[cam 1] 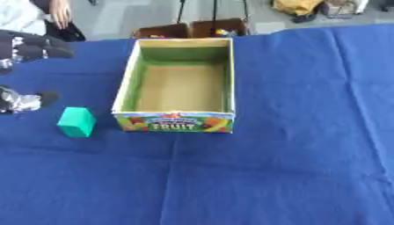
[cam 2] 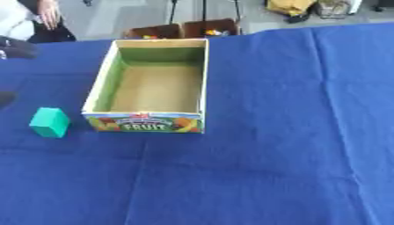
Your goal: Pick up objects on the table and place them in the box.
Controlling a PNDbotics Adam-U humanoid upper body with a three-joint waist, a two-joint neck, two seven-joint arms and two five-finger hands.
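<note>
An open cardboard box [cam 1: 125, 83] with green inner walls and a "FRUIT" label on its front stands in the middle of the blue cloth. Nothing lies inside it. A teal block [cam 1: 77, 122] stands on the cloth just left of the box's front corner. My left hand [cam 1: 34, 47] comes in at the left edge, its black fingers reaching right above the cloth. A silver and black part of the hand [cam 1: 21, 101] shows lower down, left of the block. The hand is open and holds nothing. It is apart from the block. My right hand is out of sight.
The blue cloth [cam 1: 292, 154] covers the table in front of the box and to its right. Two brown crates [cam 1: 188, 30] with small objects stand beyond the far edge. A person sits at the far left corner, away from the objects.
</note>
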